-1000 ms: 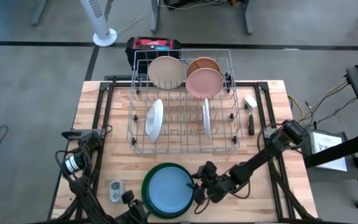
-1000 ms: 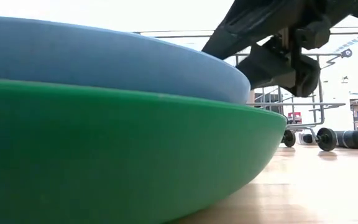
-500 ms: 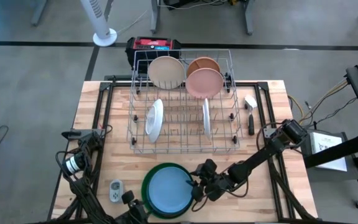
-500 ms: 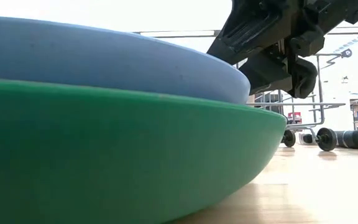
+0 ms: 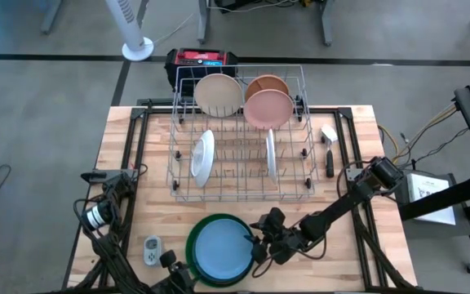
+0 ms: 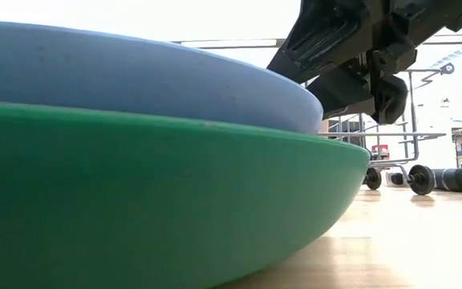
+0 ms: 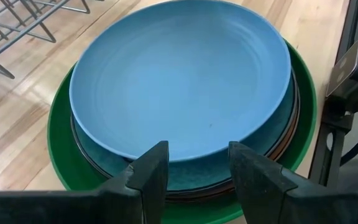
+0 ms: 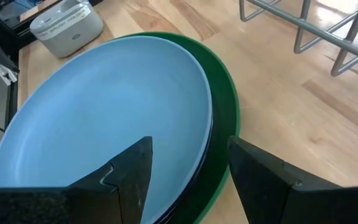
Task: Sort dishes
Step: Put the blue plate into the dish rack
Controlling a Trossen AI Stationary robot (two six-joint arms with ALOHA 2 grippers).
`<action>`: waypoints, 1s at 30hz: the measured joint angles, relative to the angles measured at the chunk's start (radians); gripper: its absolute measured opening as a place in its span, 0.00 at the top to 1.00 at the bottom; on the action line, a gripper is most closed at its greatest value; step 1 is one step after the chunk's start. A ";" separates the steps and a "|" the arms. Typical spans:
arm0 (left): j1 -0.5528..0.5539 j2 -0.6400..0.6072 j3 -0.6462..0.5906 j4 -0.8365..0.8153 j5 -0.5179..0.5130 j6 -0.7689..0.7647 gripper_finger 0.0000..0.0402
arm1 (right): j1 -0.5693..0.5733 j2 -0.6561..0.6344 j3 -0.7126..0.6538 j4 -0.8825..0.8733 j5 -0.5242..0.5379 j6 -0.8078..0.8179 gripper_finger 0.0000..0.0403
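Near the table's front edge stands a stack of dishes. A light blue plate (image 5: 219, 249) lies on top, with a teal plate (image 7: 104, 163) under it and a large green plate (image 5: 196, 233) at the bottom. My right gripper (image 8: 188, 162) is open at the stack's right side, one finger over the blue plate (image 8: 104, 106), the other outside its rim over the green plate (image 8: 225, 106). My left gripper (image 7: 194, 165) is open at the stack's near-left rim, fingers side by side above it. My right gripper straddles the blue plate's right rim (image 8: 207, 134), slanting down from the table's right. I cannot tell whether a finger touches the plate. The plate lies flat on the stack.
A silver wire rack (image 5: 239, 175) at the table's middle holds a cream plate (image 5: 219, 94), a brown one (image 5: 266, 84), a pink one (image 5: 268, 109) and two white ones on edge (image 5: 203, 157). A small grey gadget (image 5: 152, 249) lies left of the stack. A black-handled tool (image 5: 329, 155) lies at the right.
My right gripper has tipped a little at the blue plate's right rim. The stack has stayed where it was.
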 joint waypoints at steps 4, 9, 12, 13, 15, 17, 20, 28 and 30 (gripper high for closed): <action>0.000 0.001 0.000 0.000 0.000 0.000 0.61 | 0.004 0.004 -0.001 0.007 0.001 -0.036 0.51; 0.000 0.002 0.000 0.000 0.000 0.000 0.61 | 0.023 0.058 0.004 0.061 0.044 -0.176 0.51; 0.000 0.002 0.000 0.000 0.000 0.000 0.61 | 0.045 0.075 0.004 0.064 0.125 -0.236 0.51; 0.000 0.002 0.000 0.000 0.000 0.000 0.61 | 0.052 0.075 0.004 0.061 0.150 -0.249 0.51; 0.000 0.002 0.000 0.000 0.000 0.000 0.61 | 0.063 0.076 0.003 0.064 0.186 -0.295 0.51; 0.000 0.002 0.000 -0.001 0.000 0.000 0.61 | 0.075 0.076 0.003 0.065 0.226 -0.337 0.51; 0.000 0.002 0.000 -0.001 0.000 0.000 0.61 | 0.081 0.076 0.002 0.064 0.242 -0.343 0.51; 0.000 0.002 0.000 -0.001 0.000 0.000 0.61 | 0.080 0.076 0.002 0.065 0.215 -0.186 0.51; 0.000 0.002 0.000 -0.001 0.000 0.000 0.61 | 0.079 0.076 0.002 0.065 0.204 -0.144 0.51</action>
